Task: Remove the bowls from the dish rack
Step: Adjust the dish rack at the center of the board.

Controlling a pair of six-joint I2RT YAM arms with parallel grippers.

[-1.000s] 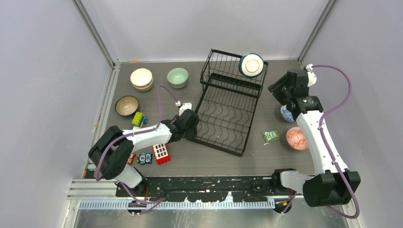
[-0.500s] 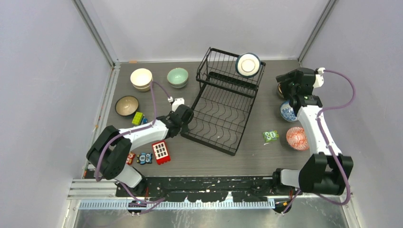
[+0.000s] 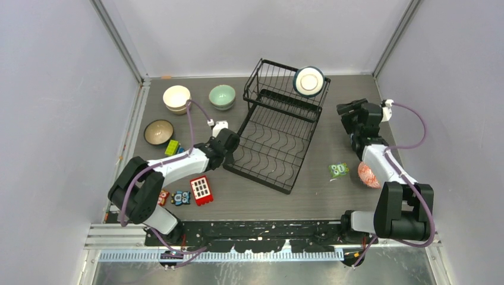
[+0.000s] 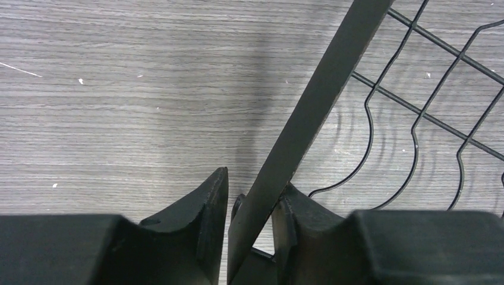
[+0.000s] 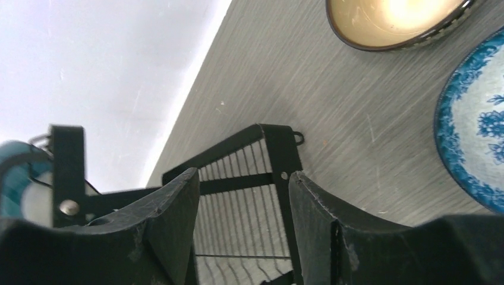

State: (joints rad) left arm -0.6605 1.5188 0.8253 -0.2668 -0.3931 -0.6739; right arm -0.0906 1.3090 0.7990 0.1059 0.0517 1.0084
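Note:
The black wire dish rack (image 3: pixel 279 133) stands mid-table, and a white plate with a dark teal rim (image 3: pixel 309 81) leans on edge in its raised basket. My left gripper (image 3: pixel 229 155) is at the rack's near left corner, partly open around the rack's frame bar (image 4: pixel 309 113), which runs up between the fingers. My right gripper (image 3: pixel 350 116) hangs open and empty to the right of the rack, facing it (image 5: pixel 243 175). On the table lie a cream bowl (image 3: pixel 177 98), a pale green bowl (image 3: pixel 222 96), a brown bowl (image 3: pixel 158 132) and a red patterned bowl (image 3: pixel 368 174). A blue-and-white bowl (image 5: pixel 475 148) and a cream-lined bowl (image 5: pixel 398 18) show beside the right gripper.
Toy blocks lie near the left arm: a green-yellow one (image 3: pixel 172 148), a red one (image 3: pixel 201 190) and small ones (image 3: pixel 180 198). A green block (image 3: pixel 339 170) sits right of the rack. Walls close in the table on three sides.
The rack has slid leftward with my left gripper on its corner. My right arm has drawn back and dropped, its gripper now turned toward the rack.

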